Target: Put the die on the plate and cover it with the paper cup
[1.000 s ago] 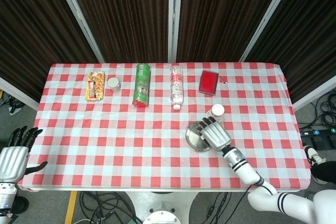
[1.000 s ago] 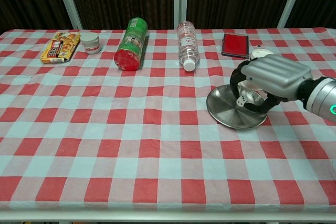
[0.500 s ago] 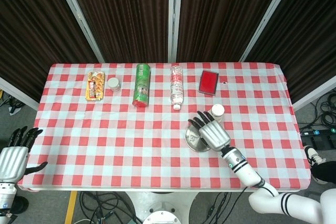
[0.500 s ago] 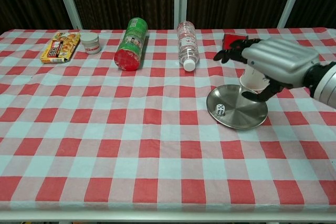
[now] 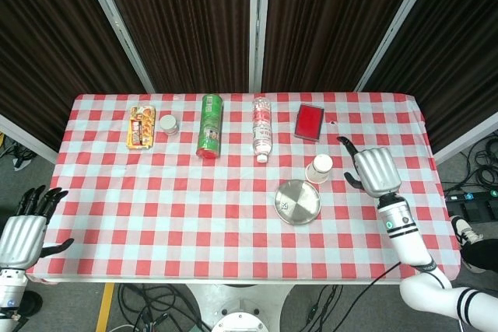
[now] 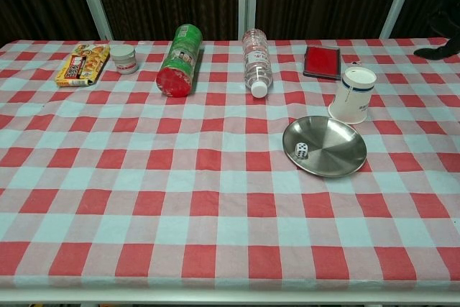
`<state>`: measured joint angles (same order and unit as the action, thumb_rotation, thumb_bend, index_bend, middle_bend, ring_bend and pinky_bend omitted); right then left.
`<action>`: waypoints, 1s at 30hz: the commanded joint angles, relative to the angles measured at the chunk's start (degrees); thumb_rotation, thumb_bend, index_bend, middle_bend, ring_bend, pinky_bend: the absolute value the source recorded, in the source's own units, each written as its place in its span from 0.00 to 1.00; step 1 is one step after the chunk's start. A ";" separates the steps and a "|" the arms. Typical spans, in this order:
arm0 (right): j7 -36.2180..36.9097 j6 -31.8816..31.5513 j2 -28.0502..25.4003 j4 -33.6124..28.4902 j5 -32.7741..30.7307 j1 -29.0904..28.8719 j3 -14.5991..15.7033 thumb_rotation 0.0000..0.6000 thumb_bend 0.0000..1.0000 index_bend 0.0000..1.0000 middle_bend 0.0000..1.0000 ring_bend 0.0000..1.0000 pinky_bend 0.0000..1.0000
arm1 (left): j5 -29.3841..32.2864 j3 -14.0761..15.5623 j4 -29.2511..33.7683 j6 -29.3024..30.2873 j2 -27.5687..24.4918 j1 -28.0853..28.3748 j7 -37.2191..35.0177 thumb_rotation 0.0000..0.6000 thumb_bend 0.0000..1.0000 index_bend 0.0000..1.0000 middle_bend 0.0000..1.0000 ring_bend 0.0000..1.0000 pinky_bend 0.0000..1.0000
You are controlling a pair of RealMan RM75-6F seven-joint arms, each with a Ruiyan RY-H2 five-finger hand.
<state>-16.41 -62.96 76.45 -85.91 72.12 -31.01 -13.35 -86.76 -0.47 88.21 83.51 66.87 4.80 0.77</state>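
Though plated, die (image 6: 302,151) beyond fingers (image 5: 343,142).

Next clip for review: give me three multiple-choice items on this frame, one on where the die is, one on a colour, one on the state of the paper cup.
1. Where is the die?
A. on the plate
B. on the cloth
C. under the cup

2. What colour is the flat pad behind the cup?
A. blue
B. red
C. yellow

3. How does the paper cup stand?
A. over the die
B. held aloft
C. on the table beside the plate

Key: 1 A, the die lies inside the dish; 2 B, its top is red; 3 C, it stands free, mouth down, behind the plate.
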 commanded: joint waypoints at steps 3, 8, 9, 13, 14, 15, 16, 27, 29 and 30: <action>0.72 15.42 0.30 5.32 -12.14 -5.60 -1.62 1.00 0.09 0.20 0.86 0.87 0.96 | 0.32 0.04 0.99 -0.20 -0.49 -0.01 0.96 1.00 0.00 0.15 0.12 0.02 0.04; 1.64 21.92 3.15 9.86 -16.09 -9.34 -1.23 1.00 0.06 0.17 0.87 0.87 0.97 | 0.50 0.16 2.31 -0.14 -1.13 -0.17 2.16 1.00 0.00 0.15 0.12 0.02 0.04; 1.62 22.32 3.71 10.67 -16.40 -9.82 -1.12 1.00 0.06 0.17 0.87 0.88 0.97 | 0.54 0.17 2.53 -0.13 -1.22 -0.19 2.36 1.00 0.00 0.15 0.12 0.02 0.04; 2.23 23.27 6.11 13.80 -17.07 -11.38 -0.86 1.00 0.06 0.17 0.87 0.88 0.97 | 0.56 0.23 3.37 -0.20 -1.59 -0.18 3.07 1.00 0.00 0.15 0.12 0.02 0.04; 2.73 23.90 6.65 14.59 -17.21 -11.81 -0.79 1.00 0.06 0.17 0.87 0.88 0.97 | 0.55 0.24 3.56 -0.21 -1.68 -0.17 3.29 1.00 0.00 0.15 0.12 0.02 0.04; 3.21 24.51 7.00 15.14 -17.38 -12.12 -0.76 1.00 0.06 0.17 0.87 0.88 0.97 | 0.57 0.24 3.66 -0.25 -1.72 -0.16 3.46 1.00 0.00 0.15 0.12 0.02 0.04; 3.69 25.21 7.29 15.67 -17.55 -12.45 -0.73 1.00 0.06 0.17 0.87 0.88 0.97 | 0.64 0.25 3.75 -0.33 -1.76 -0.14 3.61 1.00 0.00 0.15 0.12 0.02 0.04; 10.12 25.86 10.31 19.75 -14.92 -13.95 -1.13 1.00 0.18 0.48 0.91 0.92 0.98 | 0.54 0.03 3.78 -0.67 -1.55 0.29 3.32 1.00 0.00 0.15 0.12 0.02 0.04; 11.03 24.96 10.49 19.94 -13.95 -13.89 -1.20 1.00 0.22 0.56 0.92 0.92 0.99 | 0.61 0.03 3.68 -0.62 -1.50 0.24 3.24 1.00 0.00 0.15 0.12 0.02 0.04; 11.82 24.50 10.37 19.62 -13.48 -13.68 -1.33 1.00 0.22 0.58 0.92 0.92 0.99 | 0.64 0.05 3.65 -0.61 -1.47 0.21 3.19 1.00 0.00 0.15 0.12 0.02 0.04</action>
<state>-5.38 -37.93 86.76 -66.15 58.03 -44.83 -14.54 -86.14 -0.43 91.87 82.89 65.39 5.02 3.97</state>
